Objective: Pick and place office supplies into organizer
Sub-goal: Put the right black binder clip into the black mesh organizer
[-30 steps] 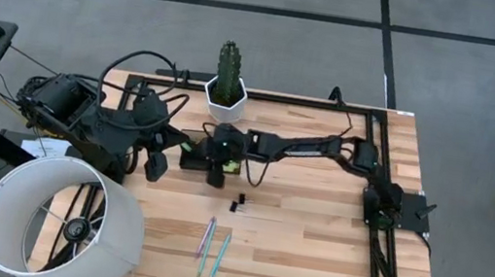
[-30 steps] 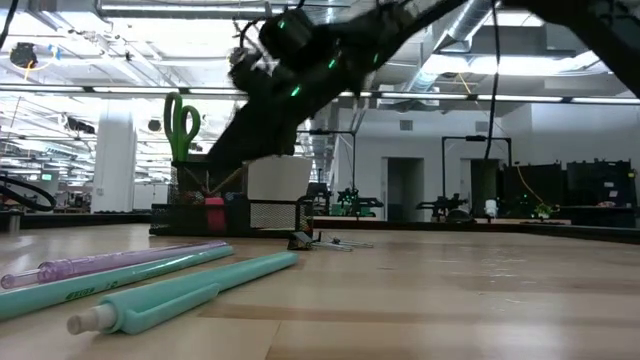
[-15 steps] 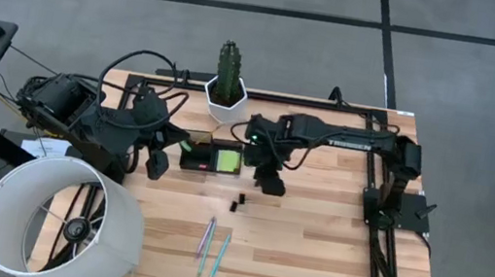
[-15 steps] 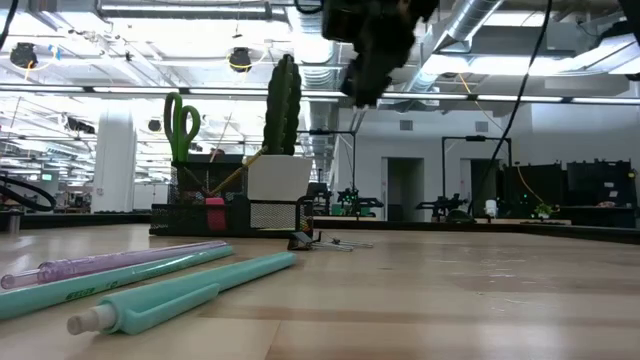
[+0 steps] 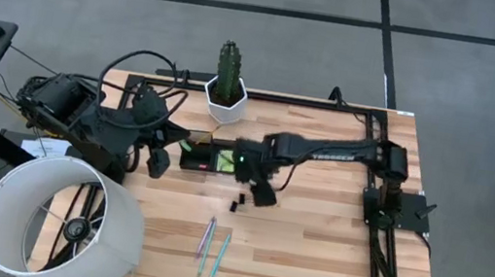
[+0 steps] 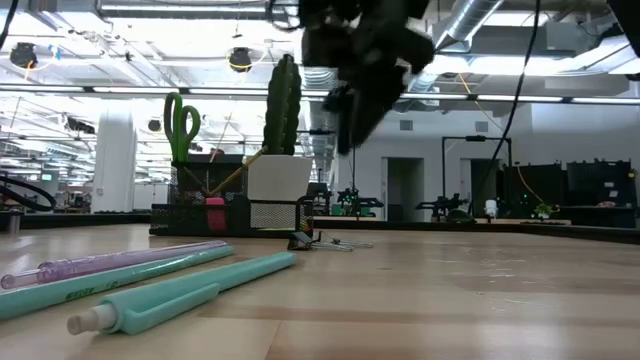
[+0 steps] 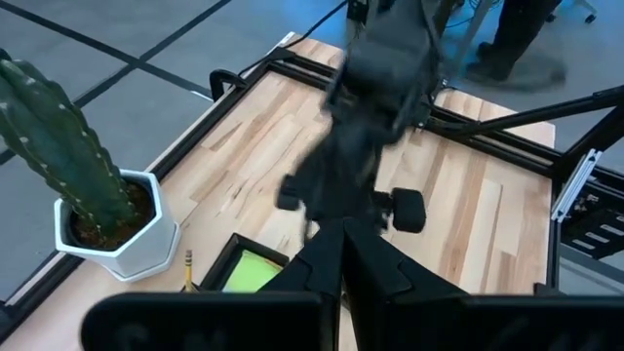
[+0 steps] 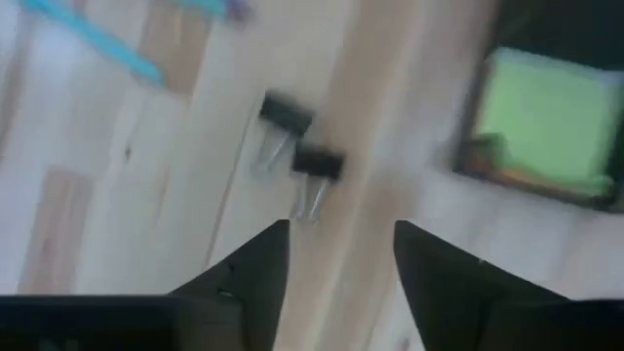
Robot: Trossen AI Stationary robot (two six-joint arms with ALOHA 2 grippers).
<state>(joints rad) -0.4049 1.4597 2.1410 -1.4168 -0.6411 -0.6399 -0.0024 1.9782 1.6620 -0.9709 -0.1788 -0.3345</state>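
Hovering right claw [image 5: 261, 196], fingers apart and empty, 2 o'clock of binder clips [image 8: 301, 156]; small clips could slip or skid. Left claw [image 7: 343, 255] together.

Cactus [image 5: 227, 69] in white pot [image 5: 225, 102] — lampshade [image 5: 58, 218] (table's corner).

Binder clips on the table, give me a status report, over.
Right gripper open, empty, above the binder clips. Left gripper shut beside the organizer. Clips loose on the wood, nothing blocking.

Clips [image 5: 238, 203] between organizer [image 5: 210, 160] and pens [image 5: 213, 247]
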